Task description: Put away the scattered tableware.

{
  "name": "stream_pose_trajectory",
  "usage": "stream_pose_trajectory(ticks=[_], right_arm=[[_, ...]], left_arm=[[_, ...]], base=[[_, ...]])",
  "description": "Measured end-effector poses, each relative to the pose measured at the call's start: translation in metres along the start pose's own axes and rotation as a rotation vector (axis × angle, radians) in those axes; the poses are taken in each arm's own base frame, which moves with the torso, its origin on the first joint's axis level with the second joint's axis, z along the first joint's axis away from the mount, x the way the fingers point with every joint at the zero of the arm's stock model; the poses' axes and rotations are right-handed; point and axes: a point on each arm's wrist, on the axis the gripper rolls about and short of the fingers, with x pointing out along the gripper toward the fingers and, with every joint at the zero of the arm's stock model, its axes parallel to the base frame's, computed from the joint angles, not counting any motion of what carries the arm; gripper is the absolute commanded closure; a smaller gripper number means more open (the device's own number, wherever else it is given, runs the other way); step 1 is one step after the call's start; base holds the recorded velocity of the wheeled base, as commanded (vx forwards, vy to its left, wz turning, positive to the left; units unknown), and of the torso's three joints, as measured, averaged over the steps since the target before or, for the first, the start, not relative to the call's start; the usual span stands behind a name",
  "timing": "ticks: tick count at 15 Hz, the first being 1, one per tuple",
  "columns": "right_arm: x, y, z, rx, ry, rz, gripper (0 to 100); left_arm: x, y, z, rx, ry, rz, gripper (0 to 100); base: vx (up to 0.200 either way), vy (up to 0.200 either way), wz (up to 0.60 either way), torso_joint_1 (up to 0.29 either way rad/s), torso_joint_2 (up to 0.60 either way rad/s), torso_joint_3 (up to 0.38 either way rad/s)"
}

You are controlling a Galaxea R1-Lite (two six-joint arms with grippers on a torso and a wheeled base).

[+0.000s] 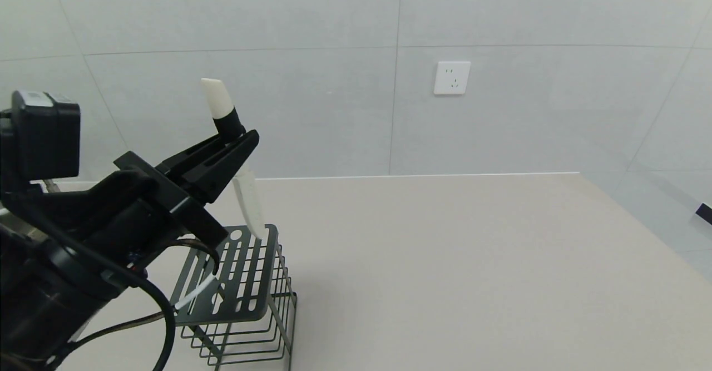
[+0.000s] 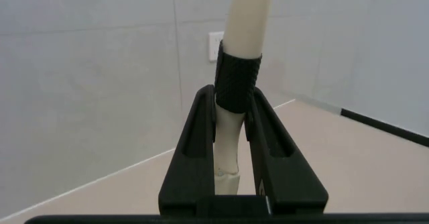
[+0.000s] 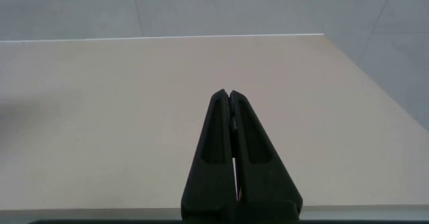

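Pinches a knife in the left gripper, fingers closed on it just under the black collar that joins blade to handle. Holds it raised and nearly upright, a little tilted, with the white handle sticking up above the fingers and the pale blade pointing down below them. Puts the blade tip right at the far edge of the black cutlery rack, over its slotted top plate. Cannot tell whether tip and plate touch, nor whether the tip sits in a slot.

Shows the grip close up in the left wrist view: both fingers squeezed against the pale base of the knife, the collar sitting right above the fingertips, the handle rising past the edge of the view.

Has the rack standing on the beige table at the robot's left, a wire basket hanging under the slotted plate. Keeps the knife entirely off the tabletop, above the rack.

Presses the fingers of the right gripper flat together, tip to tip, gripping no tableware. Hovers them above the table surface, with the table's far edge and its right-hand corner beyond them.

Backs the table with a grey tiled wall. Carries a white wall socket on that wall, well to the right of the raised knife and higher than the table edge.
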Motion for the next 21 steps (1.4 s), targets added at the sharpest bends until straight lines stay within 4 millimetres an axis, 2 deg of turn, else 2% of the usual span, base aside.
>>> stream_pose_trajectory(ticks=[3, 7, 13, 21], right_arm=[[0.000, 0.000, 0.000, 0.000, 0.000, 0.000, 100], [0.000, 0.000, 0.000, 0.000, 0.000, 0.000, 100], [0.000, 0.000, 0.000, 0.000, 0.000, 0.000, 100], [0.000, 0.000, 0.000, -0.001, 0.000, 0.001, 100]], left_arm=[[-0.003, 0.001, -0.004, 0.043, 0.024, 0.133, 100], [-0.003, 0.001, -0.004, 0.044, 0.031, 0.177, 100], [-0.002, -0.006, -0.004, 0.034, 0.033, 0.196, 100], [0.013, -0.020, -0.010, 0.008, 0.055, 0.226, 100]], base=[[0.000, 0.000, 0.00, 0.000, 0.00, 0.000], [0.000, 0.000, 0.00, 0.000, 0.00, 0.000], [0.000, 0.000, 0.00, 0.000, 0.00, 0.000], [0.000, 0.000, 0.00, 0.000, 0.00, 0.000]])
